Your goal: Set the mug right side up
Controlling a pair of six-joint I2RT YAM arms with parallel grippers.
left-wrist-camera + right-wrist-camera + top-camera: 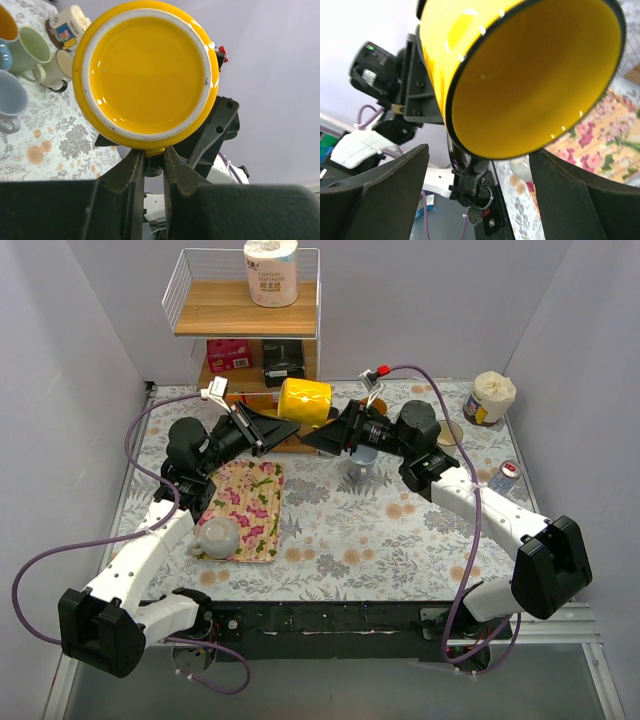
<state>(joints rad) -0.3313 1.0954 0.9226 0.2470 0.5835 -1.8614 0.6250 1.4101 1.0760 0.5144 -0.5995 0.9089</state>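
The left fingers [131,175] are drawn almost together, only a narrow slit between them, and they pinch a small yellow part at the lower edge of the mug [147,70]; whether that part is the handle cannot be told from the left wrist view; the right fingers [390,195] are spread wide, one dark wedge on each side of the frame, and the mug hangs above the gap between them with no contact visible; the fingers of both arms are matt black, flat-sided and tapering to blunt tips; the mug is glossy yellow ceramic, round, with small highlights on the glaze, a thin dark line around its lip and a pale unglazed ring around its recessed base; seen from above, it is held in the air over the far middle of the counter [400,540], in front of the wooden shelf [245,310], between the two arms; it lies on its side with its long axis roughly level, running from left to right; the base faces the left wrist camera and the open mouth faces the right one, tipped a little downward; the counter carries a pale floral cloth, and on it near the left arm lies a rectangular pink-flowered mat [255,502] with a small white rounded vessel [217,537] resting on it.
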